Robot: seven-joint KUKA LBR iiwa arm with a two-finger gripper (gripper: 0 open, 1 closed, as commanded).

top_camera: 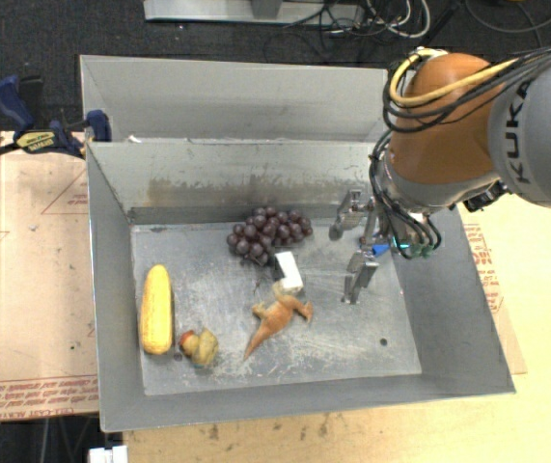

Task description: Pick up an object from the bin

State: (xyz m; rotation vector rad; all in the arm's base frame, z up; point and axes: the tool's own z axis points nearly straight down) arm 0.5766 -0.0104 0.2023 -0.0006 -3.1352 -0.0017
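My gripper (351, 252) hangs open over the right part of the bin floor, one finger near the back wall and the other lower down, with nothing between them. Left of it lies a bunch of dark purple grapes (267, 233). A small white block (289, 271) rests just below the grapes. An orange toy dinosaur (276, 318) lies on the floor below and to the left of the gripper, apart from it.
A yellow corn cob (156, 309) lies upright along the left side of the bin. Beside its lower end sits a small yellow and red toy (198, 346). The arm's orange cover stands above the bin's right wall.
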